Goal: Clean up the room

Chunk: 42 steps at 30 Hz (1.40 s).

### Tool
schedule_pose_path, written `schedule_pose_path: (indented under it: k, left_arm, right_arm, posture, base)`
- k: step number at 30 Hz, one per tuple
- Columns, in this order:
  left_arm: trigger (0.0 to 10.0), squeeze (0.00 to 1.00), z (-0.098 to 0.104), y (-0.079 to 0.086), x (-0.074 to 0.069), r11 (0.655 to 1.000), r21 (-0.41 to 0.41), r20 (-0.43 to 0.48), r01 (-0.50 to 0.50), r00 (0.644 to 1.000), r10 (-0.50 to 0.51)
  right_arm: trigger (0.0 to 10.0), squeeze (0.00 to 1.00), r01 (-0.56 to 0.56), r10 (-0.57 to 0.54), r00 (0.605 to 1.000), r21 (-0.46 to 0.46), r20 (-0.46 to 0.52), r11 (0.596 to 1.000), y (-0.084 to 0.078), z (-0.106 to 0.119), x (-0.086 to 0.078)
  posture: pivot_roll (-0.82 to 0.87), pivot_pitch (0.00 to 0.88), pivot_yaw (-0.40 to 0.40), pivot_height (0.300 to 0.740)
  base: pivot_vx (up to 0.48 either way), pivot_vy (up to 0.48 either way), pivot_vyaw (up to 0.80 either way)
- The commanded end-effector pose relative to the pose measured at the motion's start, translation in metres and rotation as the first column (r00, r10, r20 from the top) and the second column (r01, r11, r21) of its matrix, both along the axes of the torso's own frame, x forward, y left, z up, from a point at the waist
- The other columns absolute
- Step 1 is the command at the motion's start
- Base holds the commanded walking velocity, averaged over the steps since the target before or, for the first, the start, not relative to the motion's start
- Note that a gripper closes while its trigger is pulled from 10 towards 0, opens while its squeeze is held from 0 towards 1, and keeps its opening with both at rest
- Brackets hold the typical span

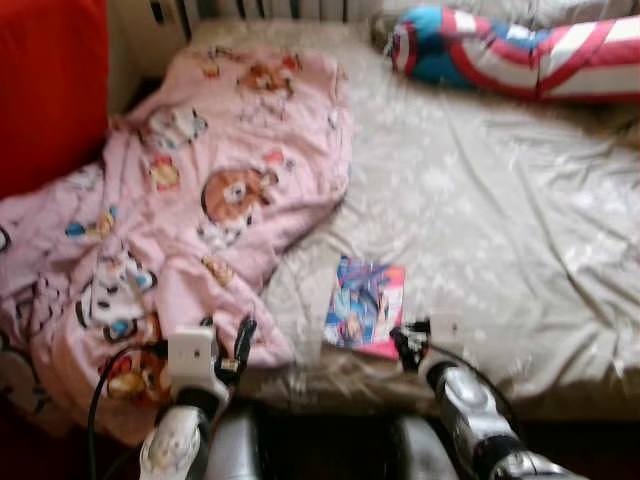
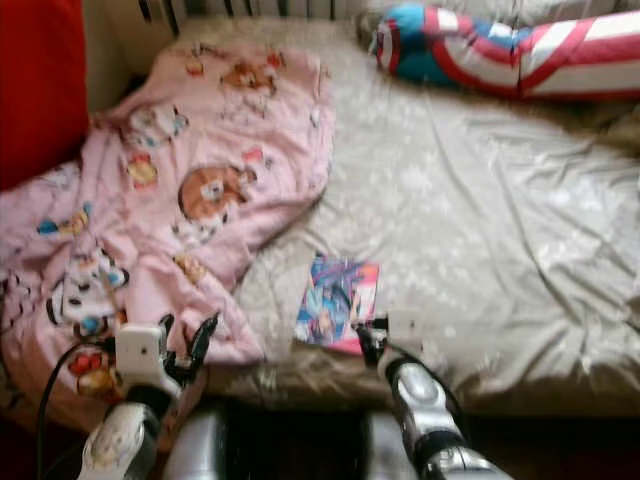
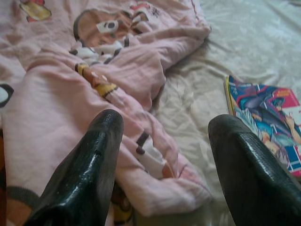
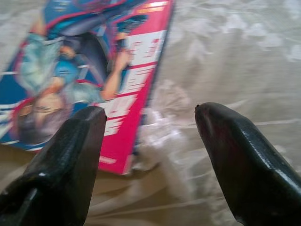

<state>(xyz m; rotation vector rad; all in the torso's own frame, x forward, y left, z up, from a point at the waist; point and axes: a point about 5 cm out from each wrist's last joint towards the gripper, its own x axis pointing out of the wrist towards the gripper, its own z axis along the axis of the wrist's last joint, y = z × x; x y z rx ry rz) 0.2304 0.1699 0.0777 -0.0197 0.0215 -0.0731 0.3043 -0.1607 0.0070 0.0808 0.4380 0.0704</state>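
Pink-edged comic book [image 1: 364, 306] lies on the bed sheet [image 1: 500, 220] just before the right gripper's [image 4: 150, 141] 2 spread, empty fingers.

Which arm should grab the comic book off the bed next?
Right. The right gripper sits open at the comic book's near corner, its pink edge between the fingers in the right wrist view. The left gripper, also open, hovers over the pink blanket, farther off.

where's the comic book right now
The comic book lies flat on the bed sheet near its front edge, just right of the pink blanket, with the open right gripper at its corner.
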Motion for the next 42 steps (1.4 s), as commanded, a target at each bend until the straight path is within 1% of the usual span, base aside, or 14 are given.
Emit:
schedule_pose_path:
  k: [1, 5, 8, 10, 11, 16, 23, 24, 25, 26, 27, 42]
  left_arm:
    - [10.0, 0.00, -0.001, 0.002, -0.005, 1.000, 0.011, -0.020, 0.002, 1.000, -0.002]
    - [10.0, 0.00, -0.002, 0.002, -0.009, 1.000, 0.015, -0.035, 0.003, 0.999, -0.002]
    - [10.0, 0.00, -0.001, 0.003, -0.010, 1.000, 0.016, -0.037, 0.001, 0.999, 0.000]
    - [10.0, 0.00, 0.000, 0.004, -0.011, 1.000, 0.018, -0.039, -0.002, 0.999, 0.003]
    - [10.0, 0.00, 0.001, 0.004, -0.011, 1.000, 0.019, -0.039, -0.003, 0.999, 0.004]
    - [10.0, 0.00, 0.001, 0.005, -0.013, 1.000, 0.027, -0.047, -0.003, 0.999, 0.004]
    - [10.0, 0.00, 0.001, 0.005, -0.019, 0.999, 0.042, -0.064, 0.010, 0.998, -0.007]
    - [10.0, 0.00, 0.001, 0.006, -0.019, 0.999, 0.045, -0.065, 0.007, 0.998, -0.004]
    - [10.0, 0.00, 0.001, 0.007, -0.020, 0.999, 0.049, -0.067, 0.003, 0.998, 0.001]
    - [10.0, 0.00, 0.001, 0.007, -0.020, 0.999, 0.049, -0.068, 0.002, 0.998, 0.001]
    - [10.0, 0.00, 0.001, 0.008, -0.021, 0.999, 0.050, -0.069, 0.002, 0.998, 0.002]
    - [10.0, 0.00, 0.002, 0.010, -0.024, 0.998, 0.062, -0.087, -0.001, 0.996, 0.006]
  right_arm:
    - [10.0, 0.00, 0.013, -0.013, 1.000, -0.011, -0.016, 1.000, -0.004, -0.003, -0.002]
    - [10.0, 0.00, 0.045, -0.045, 0.999, -0.022, -0.010, 0.999, -0.011, 0.000, 0.000]
    - [10.0, 0.00, 0.064, -0.064, 0.998, -0.010, -0.020, 0.998, -0.015, -0.001, -0.001]
    - [10.0, 0.00, 0.059, -0.058, 0.998, 0.022, -0.038, 0.998, -0.014, -0.003, -0.002]
    - [10.0, 0.00, 0.055, -0.054, 0.998, 0.025, -0.041, 0.998, -0.013, -0.003, -0.002]
    - [10.0, 0.00, 0.028, -0.028, 0.998, 0.001, -0.058, 1.000, -0.011, -0.005, -0.003]
    - [10.0, 0.00, 0.042, -0.042, 0.998, 0.006, -0.048, 0.999, -0.012, -0.004, -0.002]
    - [9.1, 0.00, 0.044, -0.044, 0.998, 0.010, -0.046, 0.999, -0.011, -0.003, -0.001]
    - [1.3, 0.00, 0.043, -0.042, 0.998, 0.013, -0.045, 0.999, -0.011, -0.003, -0.001]
    - [1.3, 0.00, 0.041, -0.040, 0.998, 0.012, -0.046, 0.999, -0.010, -0.003, -0.001]
    - [0.0, 0.00, 0.036, -0.036, 0.998, 0.008, -0.047, 0.999, -0.010, -0.003, -0.001]
    - [0.0, 0.00, 0.048, -0.047, 0.998, 0.012, -0.048, 0.999, -0.010, -0.004, -0.002]
  posture:
    - [0.01, 0.296, -0.029, 0.617]
    - [0.01, 0.307, -0.027, 0.617]
    - [0.02, 0.312, -0.027, 0.617]
    - [0.03, 0.312, -0.026, 0.617]
    - [0.03, 0.312, -0.026, 0.617]
    - [0.03, 0.317, -0.020, 0.617]
    - [0.04, 0.324, -0.013, 0.617]
    - [0.04, 0.326, -0.012, 0.617]
    - [0.04, 0.328, -0.011, 0.617]
    - [0.04, 0.328, -0.011, 0.617]
    - [0.04, 0.329, -0.010, 0.617]
    - [0.05, 0.327, -0.002, 0.617]
  base:
    - [0.000, 0.000, 0.00]
    - [0.000, 0.000, 0.00]
    - [0.000, 0.000, 0.00]
    - [0.000, 0.000, 0.00]
    - [0.000, 0.000, 0.00]
    - [0.000, 0.000, 0.00]
    - [0.000, 0.000, 0.00]
    - [0.000, 0.000, 0.00]
    - [0.000, 0.000, 0.00]
    - [0.000, 0.000, 0.00]
    - [0.000, 0.000, 0.00]
    - [0.000, 0.000, 0.00]
